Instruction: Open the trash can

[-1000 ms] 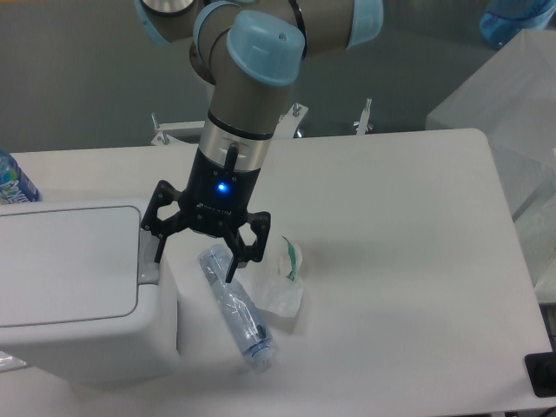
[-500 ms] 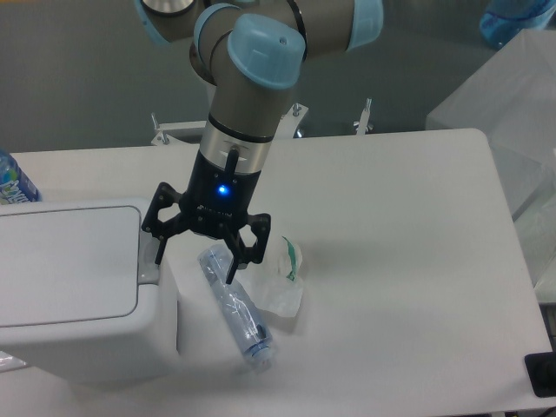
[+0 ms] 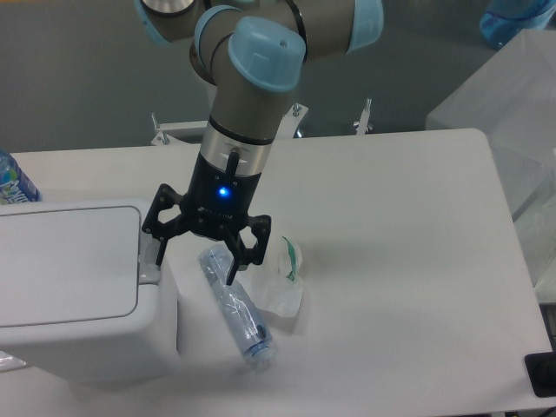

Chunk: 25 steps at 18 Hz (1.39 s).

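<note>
The counter (image 3: 391, 217) is white and carries every item. The trash can (image 3: 69, 287) stands at the counter's left front corner: a large white bin with its flat inset lid panel down and flush. Status: closed; the opening step is not yet done.

The arm descends from the top of the view, wrist pointing down. The claw (image 3: 193, 258) has its fingers spread apart and holds nothing. Its left finger sits over the small grey push tab (image 3: 149, 268) on the bin's right edge; whether they touch cannot be told. Remaining, by judgement: press the tab until the lid releases.

A clear crushed bottle (image 3: 236, 313) lies just beside the bin, under the claw's other finger. A crumpled wrapper (image 3: 280, 282) rests against it.
</note>
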{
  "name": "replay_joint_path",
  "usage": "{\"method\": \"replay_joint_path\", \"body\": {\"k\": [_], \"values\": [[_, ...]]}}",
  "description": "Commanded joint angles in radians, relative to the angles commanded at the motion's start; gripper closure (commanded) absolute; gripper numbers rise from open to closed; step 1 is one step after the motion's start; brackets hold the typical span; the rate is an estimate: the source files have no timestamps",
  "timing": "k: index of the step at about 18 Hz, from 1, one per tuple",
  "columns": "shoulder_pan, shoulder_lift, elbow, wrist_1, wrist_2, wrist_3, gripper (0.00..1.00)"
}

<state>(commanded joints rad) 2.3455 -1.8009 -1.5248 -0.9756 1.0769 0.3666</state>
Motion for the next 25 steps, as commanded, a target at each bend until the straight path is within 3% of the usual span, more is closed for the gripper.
{"method": "replay_joint_path", "body": {"k": [6, 13, 15, 18, 22, 25], "values": [[-0.002, 0.0, 0.003, 0.0, 0.0, -0.002, 0.0], [0.015, 0.018, 0.09, 0.006, 0.002, 0.011, 0.0], [0.058, 0.029, 0.104, 0.009, 0.002, 0.02, 0.0], [0.078, 0.035, 0.129, 0.012, 0.03, 0.083, 0.0], [0.081, 0.037, 0.126, 0.008, 0.184, 0.208, 0.0], [0.081, 0.034, 0.126, -0.005, 0.21, 0.317, 0.0]]}}
